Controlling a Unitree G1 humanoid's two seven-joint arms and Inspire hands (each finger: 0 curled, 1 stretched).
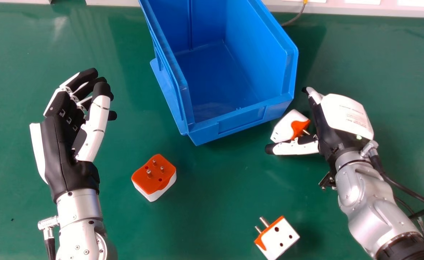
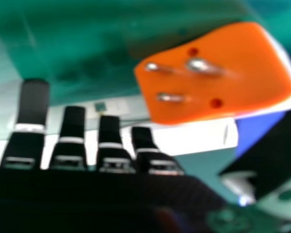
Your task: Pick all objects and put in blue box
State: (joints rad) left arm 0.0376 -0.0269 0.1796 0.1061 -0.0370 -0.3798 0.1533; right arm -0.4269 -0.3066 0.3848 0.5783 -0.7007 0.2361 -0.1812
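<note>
Right of centre in the head view, a white-and-orange adapter (image 1: pixel 282 127) sits between the thumb and straight, open fingers of the right hand (image 1: pixel 329 139); it is near the blue box (image 1: pixel 241 121) at upper centre; a second adapter (image 1: pixel 158 178) lies prongs up, lower left of centre; a third adapter (image 1: pixel 277 238) rests at the bottom edge; the left hand (image 1: pixel 62 155), fingers curled closed, is at left.

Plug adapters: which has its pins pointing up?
The adapter nearest the left hand, orange face up. The adapter by the right hand and the one at the head view's bottom edge point pins sideways.
</note>
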